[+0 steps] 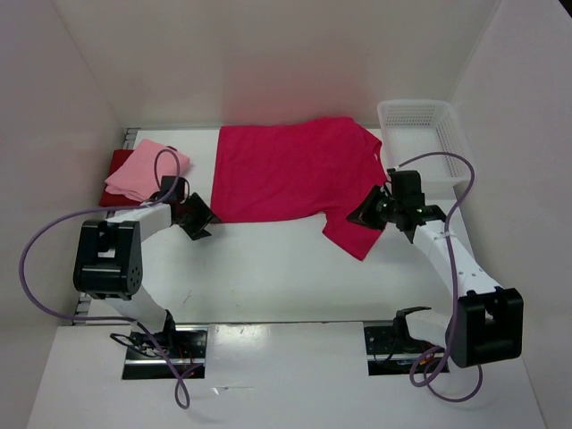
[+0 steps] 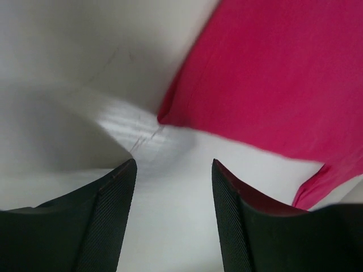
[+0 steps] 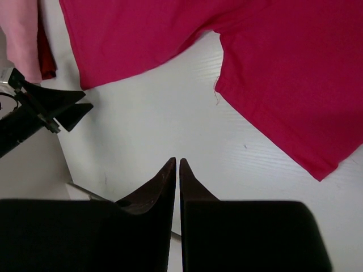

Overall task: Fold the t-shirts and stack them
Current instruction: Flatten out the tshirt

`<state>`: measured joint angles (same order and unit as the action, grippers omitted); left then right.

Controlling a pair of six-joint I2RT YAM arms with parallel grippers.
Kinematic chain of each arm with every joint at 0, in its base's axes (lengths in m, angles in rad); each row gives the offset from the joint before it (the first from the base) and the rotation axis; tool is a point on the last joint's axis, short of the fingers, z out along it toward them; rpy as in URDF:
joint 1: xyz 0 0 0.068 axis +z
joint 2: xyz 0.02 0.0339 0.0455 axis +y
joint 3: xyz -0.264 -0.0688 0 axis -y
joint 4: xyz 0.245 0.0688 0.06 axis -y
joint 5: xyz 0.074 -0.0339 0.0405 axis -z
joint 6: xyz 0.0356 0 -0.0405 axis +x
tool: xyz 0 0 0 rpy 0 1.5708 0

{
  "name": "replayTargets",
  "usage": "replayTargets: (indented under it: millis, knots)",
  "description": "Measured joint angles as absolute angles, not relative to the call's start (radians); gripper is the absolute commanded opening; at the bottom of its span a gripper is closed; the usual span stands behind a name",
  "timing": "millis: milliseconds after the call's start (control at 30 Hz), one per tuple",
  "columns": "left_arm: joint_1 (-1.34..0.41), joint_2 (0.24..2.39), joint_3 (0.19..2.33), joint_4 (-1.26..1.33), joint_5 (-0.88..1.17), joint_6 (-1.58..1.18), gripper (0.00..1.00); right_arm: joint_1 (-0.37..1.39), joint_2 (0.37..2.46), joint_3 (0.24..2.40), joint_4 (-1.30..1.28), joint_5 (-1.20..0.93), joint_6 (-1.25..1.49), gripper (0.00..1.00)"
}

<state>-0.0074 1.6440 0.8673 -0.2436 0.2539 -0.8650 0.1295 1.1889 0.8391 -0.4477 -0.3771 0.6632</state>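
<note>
Top external view: the magenta shirt (image 1: 286,170) lies spread flat across the back of the desk (image 1: 268,277), its front up, one sleeve reaching toward the near right. At the far left the pink shirt (image 1: 147,170) sits folded on top of the red shirt (image 1: 114,167), of which only an edge shows. A white basket (image 1: 416,105) stands at the far right corner, just beside the magenta shirt's shoulder.

The left arm (image 1: 134,228) reaches in from the left, and its jaws sit just off the magenta shirt's near left corner. The left wrist view shows these jaws standing apart with only bare desk between them; the shirt's corner lies just ahead, not between them. Whether they touch the desk cannot be told.

The right arm (image 1: 447,250) reaches in from the right, its jaws near the sleeve. In the right wrist view these jaws are pressed almost together, with only a thin slit between them and no cloth in it. They point at bare desk, with the sleeve off to the upper right and the left jaws in sight at the left edge.
</note>
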Motion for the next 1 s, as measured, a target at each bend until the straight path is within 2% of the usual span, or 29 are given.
replayTargets:
  millis: [200,300,333,367,600,733,767,867,933,1000]
  knots:
    - [-0.007,1.687,0.871,-0.117,0.192,-1.002,0.47,0.138,1.189,0.817,-0.408,-0.377,0.688,0.10]
    - [-0.007,1.726,0.879,-0.060,0.178,-1.047,0.18,0.138,1.189,0.799,-0.404,-0.376,0.696,0.10]
    - [-0.007,1.736,0.882,-0.048,0.180,-1.060,0.04,0.138,1.188,0.794,-0.404,-0.375,0.700,0.13]
    - [-0.007,1.744,0.886,-0.043,0.176,-1.072,0.00,0.139,1.188,0.788,-0.404,-0.373,0.706,0.14]
    - [0.030,1.718,0.921,-0.110,0.154,-1.039,0.00,0.140,1.138,0.678,-0.405,-0.301,0.791,0.34]
    - [0.118,1.647,0.962,-0.146,0.153,-0.970,0.00,0.145,1.087,0.576,-0.422,-0.257,0.860,0.52]
    - [0.138,1.630,0.970,-0.149,0.154,-0.958,0.00,0.152,1.076,0.562,-0.430,-0.239,0.876,0.63]
    - [0.183,1.605,0.974,-0.152,0.158,-0.919,0.00,0.194,1.053,0.549,-0.450,-0.186,0.923,0.66]
    - [0.195,1.606,0.973,-0.160,0.164,-0.904,0.00,0.237,1.044,0.546,-0.450,-0.159,0.955,0.59]
    - [0.197,1.606,0.962,-0.162,0.179,-0.889,0.00,0.287,1.038,0.528,-0.442,-0.143,0.996,0.57]
